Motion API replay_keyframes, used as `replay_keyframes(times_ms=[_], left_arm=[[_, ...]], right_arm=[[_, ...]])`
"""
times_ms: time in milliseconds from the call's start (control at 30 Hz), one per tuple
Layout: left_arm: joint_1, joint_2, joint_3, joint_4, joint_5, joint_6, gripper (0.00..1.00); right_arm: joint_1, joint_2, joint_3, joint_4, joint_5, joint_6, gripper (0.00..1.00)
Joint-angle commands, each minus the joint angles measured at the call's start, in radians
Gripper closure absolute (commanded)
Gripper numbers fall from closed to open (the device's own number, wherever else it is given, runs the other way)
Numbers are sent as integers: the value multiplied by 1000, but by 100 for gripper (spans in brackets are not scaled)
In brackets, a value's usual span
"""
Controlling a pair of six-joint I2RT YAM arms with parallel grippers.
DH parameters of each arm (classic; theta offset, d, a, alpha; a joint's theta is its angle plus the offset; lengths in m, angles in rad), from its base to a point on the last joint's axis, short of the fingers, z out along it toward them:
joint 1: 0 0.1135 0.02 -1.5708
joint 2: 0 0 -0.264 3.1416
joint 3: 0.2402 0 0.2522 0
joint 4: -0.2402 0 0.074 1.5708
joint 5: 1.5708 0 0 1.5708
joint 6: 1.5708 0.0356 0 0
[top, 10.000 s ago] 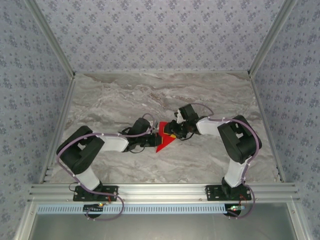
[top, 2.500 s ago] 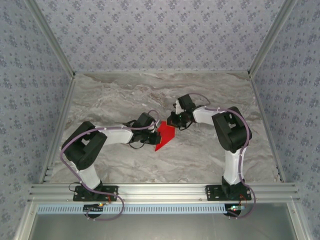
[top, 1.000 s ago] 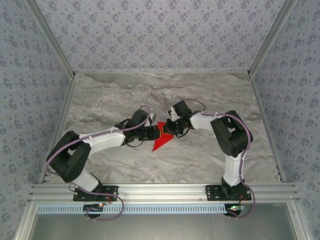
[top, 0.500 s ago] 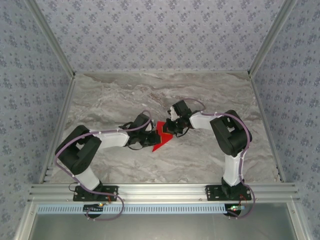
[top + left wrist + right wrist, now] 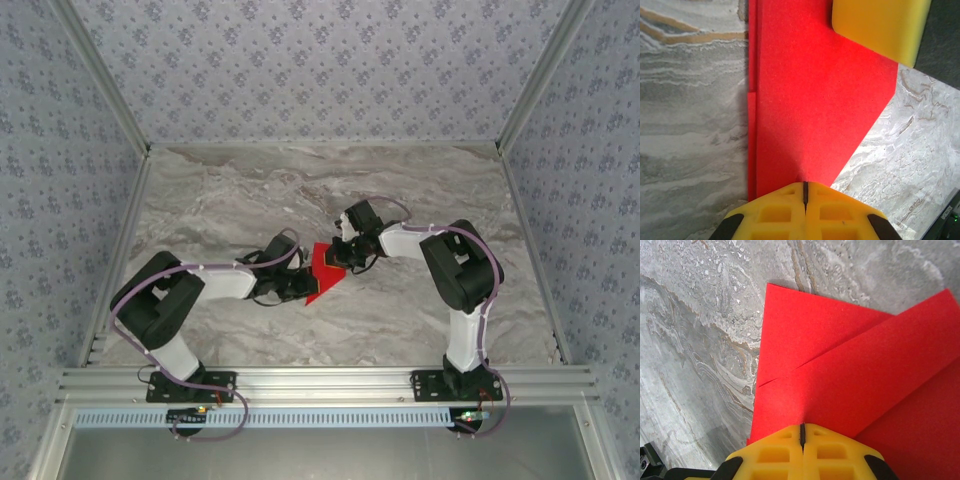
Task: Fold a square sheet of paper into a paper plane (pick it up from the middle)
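Observation:
The red sheet of paper [image 5: 325,268] lies flat on the marble table [image 5: 220,190], folded into overlapping layers with a point toward the near left. My left gripper [image 5: 298,285] is shut, and its yellow fingertips rest on the paper's near-left part [image 5: 810,100]. My right gripper [image 5: 345,255] is also shut, with its tips down on the layered folds [image 5: 840,375] at the far right edge. In the left wrist view my left gripper [image 5: 805,184] faces a yellow finger [image 5: 880,25] of the right one. My right gripper [image 5: 802,426] has no paper showing between its jaws.
Grey marble surrounds the paper on all sides. Aluminium frame rails [image 5: 300,380] run along the near edge, and patterned walls [image 5: 320,70] close in the back and sides. Both arms' elbows stand out toward the table's sides.
Over the last second my left gripper slid back toward the near left along the paper and its elbow folded in. The right gripper barely moved. The paper stayed flat.

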Motion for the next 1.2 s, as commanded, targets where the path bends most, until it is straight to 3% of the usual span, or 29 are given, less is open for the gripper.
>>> replay_keyframes(times_ms=[0, 300, 633, 900, 1167], left_arm=[[2, -39, -35, -25, 15, -21, 96], [-3, -48, -131, 26, 23, -60, 96], [-26, -136, -176, -121, 28, -12, 98], [-32, -201, -121, -240, -4, 67, 99], [-27, -285, -54, -95, -89, 64, 99]], right_arm=[[0, 74, -23, -99, 111, -21, 100], [0, 84, -24, -104, 119, -21, 100], [-2, 88, -25, -117, 139, -16, 100], [-2, 89, -21, -123, 140, -12, 100], [-1, 89, -18, -120, 140, -5, 100]])
